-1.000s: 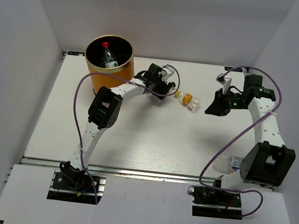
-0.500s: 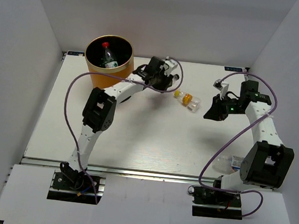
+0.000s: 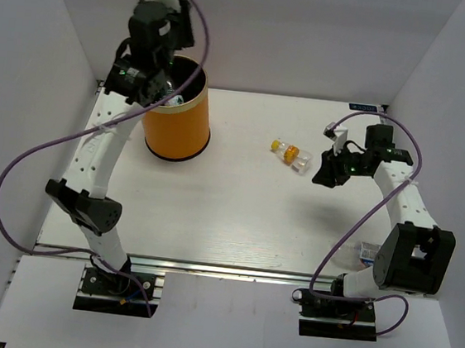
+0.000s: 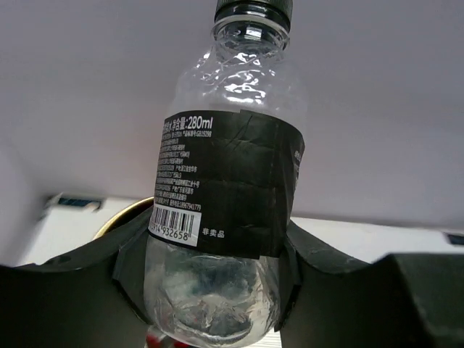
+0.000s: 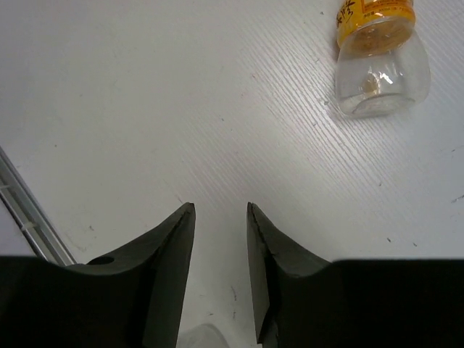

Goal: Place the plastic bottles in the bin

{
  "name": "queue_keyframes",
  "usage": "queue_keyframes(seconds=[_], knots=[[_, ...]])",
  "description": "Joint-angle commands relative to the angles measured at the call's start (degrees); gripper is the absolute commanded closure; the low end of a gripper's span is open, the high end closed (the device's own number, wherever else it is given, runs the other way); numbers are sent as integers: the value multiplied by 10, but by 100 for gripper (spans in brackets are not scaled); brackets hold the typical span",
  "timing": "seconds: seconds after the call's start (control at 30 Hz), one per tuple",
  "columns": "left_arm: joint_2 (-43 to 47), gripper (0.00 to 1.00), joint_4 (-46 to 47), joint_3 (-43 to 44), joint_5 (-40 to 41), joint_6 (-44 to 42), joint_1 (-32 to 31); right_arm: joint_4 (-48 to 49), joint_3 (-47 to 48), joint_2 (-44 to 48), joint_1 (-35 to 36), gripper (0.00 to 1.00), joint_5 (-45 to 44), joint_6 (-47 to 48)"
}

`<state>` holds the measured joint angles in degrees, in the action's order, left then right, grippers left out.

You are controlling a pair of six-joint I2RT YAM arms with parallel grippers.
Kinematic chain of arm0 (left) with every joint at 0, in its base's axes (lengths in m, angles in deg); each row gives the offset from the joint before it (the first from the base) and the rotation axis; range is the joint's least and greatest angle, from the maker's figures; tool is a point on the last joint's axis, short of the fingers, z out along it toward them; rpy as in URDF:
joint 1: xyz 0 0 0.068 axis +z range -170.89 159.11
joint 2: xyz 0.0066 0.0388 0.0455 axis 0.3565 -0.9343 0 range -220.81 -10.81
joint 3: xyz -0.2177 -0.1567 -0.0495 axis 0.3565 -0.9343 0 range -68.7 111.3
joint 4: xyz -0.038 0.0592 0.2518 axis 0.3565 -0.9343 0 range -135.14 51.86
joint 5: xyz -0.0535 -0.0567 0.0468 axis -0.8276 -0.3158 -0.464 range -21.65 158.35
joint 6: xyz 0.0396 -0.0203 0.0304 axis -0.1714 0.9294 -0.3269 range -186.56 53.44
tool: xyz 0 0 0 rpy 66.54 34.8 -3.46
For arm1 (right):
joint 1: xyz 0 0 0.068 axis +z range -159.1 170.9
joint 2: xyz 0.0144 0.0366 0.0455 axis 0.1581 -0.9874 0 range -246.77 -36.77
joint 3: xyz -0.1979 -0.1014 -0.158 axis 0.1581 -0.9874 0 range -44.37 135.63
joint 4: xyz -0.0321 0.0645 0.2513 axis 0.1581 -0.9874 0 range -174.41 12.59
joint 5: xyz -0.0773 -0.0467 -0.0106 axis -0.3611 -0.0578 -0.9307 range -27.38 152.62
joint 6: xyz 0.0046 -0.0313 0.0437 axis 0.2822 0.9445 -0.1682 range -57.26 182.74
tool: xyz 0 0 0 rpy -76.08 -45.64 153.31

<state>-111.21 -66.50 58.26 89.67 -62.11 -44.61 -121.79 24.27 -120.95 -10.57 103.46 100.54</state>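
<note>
Left gripper [image 4: 210,290], pinching black-label bottle [image 4: 225,181] over the bin [image 3: 175,126] rim, may drop it outside; right gripper [image 5: 220,217] slightly spread, empty.

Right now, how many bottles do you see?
4: a black-label bottle in the left gripper at the bin; a yellow-label bottle on the table; a clear bottle half hidden behind the right arm; a bottle partly visible inside the bin. The bin may hide more.

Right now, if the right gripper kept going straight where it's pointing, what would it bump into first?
Probably the white table. The right gripper points at bare surface; the yellow-labelled bottle lies off to one side of that line, though depth is hard to judge.
</note>
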Motion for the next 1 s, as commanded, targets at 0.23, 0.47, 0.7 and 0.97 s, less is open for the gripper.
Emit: queue_keyframes(seconds=[0.23, 0.47, 0.7, 0.97], knots=[[-52, 87, -145, -63, -18, 99, 92, 56, -2, 17, 13, 53, -59, -24], [-82, 20, -174, -33, -43, 106, 116, 76, 28, -26, 30, 10, -102, 18], [-82, 0, -197, -28, -82, 106, 122, 28, 171, -164, 37, 10, -71, 93], [54, 0, -142, -178, -232, 72, 108, 12, 335, -328, 84, 10, -115, 79]])
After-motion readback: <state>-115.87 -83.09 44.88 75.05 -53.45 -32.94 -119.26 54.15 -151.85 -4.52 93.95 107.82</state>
